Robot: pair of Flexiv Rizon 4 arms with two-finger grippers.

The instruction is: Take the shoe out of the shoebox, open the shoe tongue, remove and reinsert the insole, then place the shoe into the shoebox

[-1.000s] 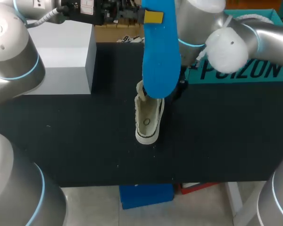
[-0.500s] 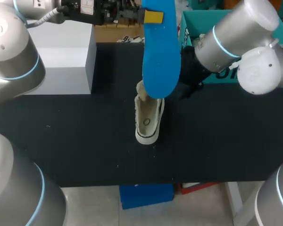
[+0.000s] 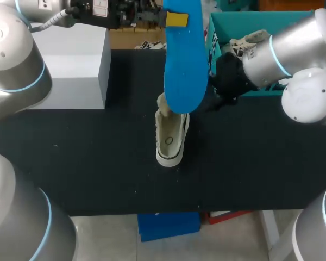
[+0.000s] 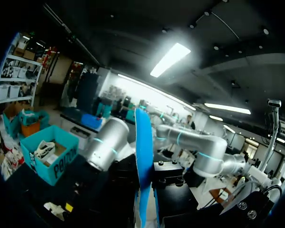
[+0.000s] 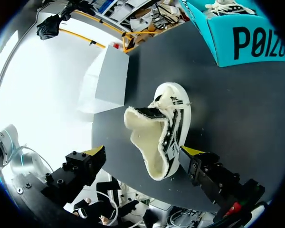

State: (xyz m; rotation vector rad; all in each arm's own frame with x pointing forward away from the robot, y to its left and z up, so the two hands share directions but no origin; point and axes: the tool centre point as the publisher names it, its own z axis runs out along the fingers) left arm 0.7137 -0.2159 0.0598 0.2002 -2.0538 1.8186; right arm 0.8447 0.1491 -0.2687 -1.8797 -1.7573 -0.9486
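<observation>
Left gripper (image 3: 173, 20) is pinching the blue insole (image 3: 185, 65) up high. Right gripper (image 5: 143, 152) hangs wide open with nothing in it, white shoe (image 5: 167, 124) ahead on the black table (image 3: 98, 157).

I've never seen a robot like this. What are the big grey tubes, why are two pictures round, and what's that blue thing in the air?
The grey tubes are two robot arms at a black table. One camera looks down from above; the round pictures come from small cameras on each arm's wrist. The blue thing is an insole, the soft pad from inside the shoe. The left fingers hold it up in the air. The shoe lies on the table, fluffy inside. The right fingers are open and empty, with the shoe ahead of them. At the back stands a teal shoebox with another shoe in it, and a grey box on the left.
</observation>
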